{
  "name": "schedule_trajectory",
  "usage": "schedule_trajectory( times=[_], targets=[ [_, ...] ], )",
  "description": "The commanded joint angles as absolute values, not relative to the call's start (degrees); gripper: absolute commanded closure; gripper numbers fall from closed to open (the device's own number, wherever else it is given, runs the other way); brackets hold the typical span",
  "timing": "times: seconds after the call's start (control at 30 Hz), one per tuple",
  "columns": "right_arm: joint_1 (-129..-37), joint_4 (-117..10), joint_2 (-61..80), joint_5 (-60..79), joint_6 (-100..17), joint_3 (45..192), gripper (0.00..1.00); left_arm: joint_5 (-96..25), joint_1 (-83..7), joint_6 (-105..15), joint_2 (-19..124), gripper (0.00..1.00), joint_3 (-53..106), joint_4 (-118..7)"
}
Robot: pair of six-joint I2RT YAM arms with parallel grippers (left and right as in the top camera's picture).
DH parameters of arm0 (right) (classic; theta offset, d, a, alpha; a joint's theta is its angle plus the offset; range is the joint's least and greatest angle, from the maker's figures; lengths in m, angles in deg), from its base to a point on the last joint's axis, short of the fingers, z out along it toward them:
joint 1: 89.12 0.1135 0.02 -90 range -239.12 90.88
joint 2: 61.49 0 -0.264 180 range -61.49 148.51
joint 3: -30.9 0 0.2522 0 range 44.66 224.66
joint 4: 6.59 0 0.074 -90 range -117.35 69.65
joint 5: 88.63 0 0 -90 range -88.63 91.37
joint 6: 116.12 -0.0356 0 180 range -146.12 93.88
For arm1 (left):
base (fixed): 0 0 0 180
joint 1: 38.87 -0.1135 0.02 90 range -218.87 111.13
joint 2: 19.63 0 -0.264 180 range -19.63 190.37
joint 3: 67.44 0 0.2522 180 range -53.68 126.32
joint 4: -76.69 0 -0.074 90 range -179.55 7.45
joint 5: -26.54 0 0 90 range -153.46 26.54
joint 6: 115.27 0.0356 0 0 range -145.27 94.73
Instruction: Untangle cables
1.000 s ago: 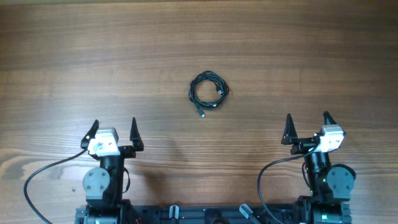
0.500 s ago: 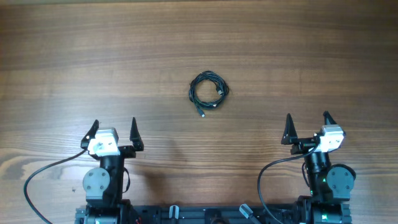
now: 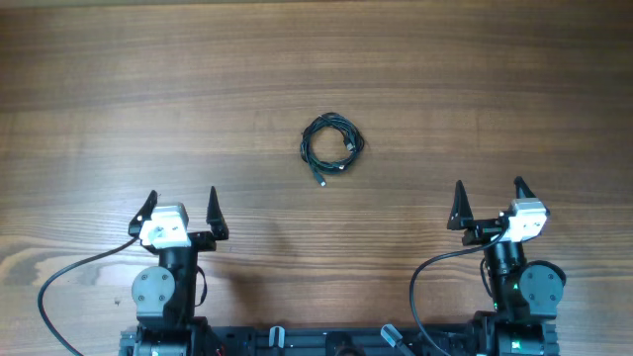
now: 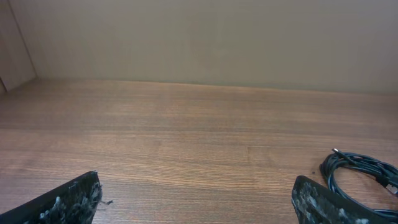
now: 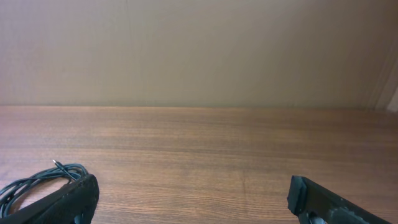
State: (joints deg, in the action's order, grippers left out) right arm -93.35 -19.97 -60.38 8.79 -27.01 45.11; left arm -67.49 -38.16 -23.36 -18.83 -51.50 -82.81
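**A:** Went through the overhead shot. Found the cables [image 3: 332, 148] bunched into one small black coil, lying flat on the wooden table [image 3: 495, 79], about mid-width and somewhat toward the far side. Noticed one short plug end poking out at the coil's near-left edge.

**B:** Yep, saw the same. Anything touching it?

**A:** Nope. Spotted the left gripper [image 3: 182, 193] at the near left, jaws spread as wide as they go, nothing between them. Same deal with the right gripper [image 3: 489, 183] at the near right: gaping wide, holding nothing. Both sat well apart from the coil, which lay between them and farther out.

**B:** Checked the wrist cams too. From the left wrist, caught part of the coil off to the right, just beyond the fingertip on that side. From the right wrist, caught it off to the left, partly hidden behind the finger there. Couldn't tell how many strands were in the bundle, way too thin and tangled.

**A:** Also spotted thick black wires [image 3: 59, 282] curving along the near edge by each arm base.
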Motion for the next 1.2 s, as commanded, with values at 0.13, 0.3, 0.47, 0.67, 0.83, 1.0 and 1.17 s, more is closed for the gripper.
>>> schedule_trajectory(
  times=[0.13,0.3,0.47,0.67,0.83,1.0,1.17],
  targets=[
    [-93.6,-20.0,-61.2,7.8,-27.7,45.0,0.0,-68.0,-38.5,-22.5,-19.1,0.0,-52.1,-83.2],
    [-93.6,-20.0,-61.2,7.8,-27.7,45.0,0.0,-67.4,-38.5,-22.7,-19.1,0.0,-52.1,-84.0],
    [-93.6,-20.0,-61.2,7.8,-27.7,45.0,0.01,-67.4,-38.5,-22.7,-19.1,0.0,-52.1,-84.0],
    [-93.6,-20.0,-61.2,7.8,-27.8,45.0,0.0,-67.6,-38.5,-27.6,-19.1,0.0,-52.1,-83.4],
    [-93.6,-20.0,-61.2,7.8,-27.8,45.0,0.0,-67.5,-38.5,-28.8,-19.0,0.0,-51.1,-82.8],
    [-93.6,-20.0,-61.2,7.8,-27.7,45.0,0.0,-66.7,-38.5,-31.9,-17.8,0.0,-45.6,-81.2],
    [-93.6,-20.0,-61.2,7.8,-27.7,45.0,0.0,-66.7,-38.5,-32.2,-11.9,0.0,-39.2,-80.5]
  ],
)
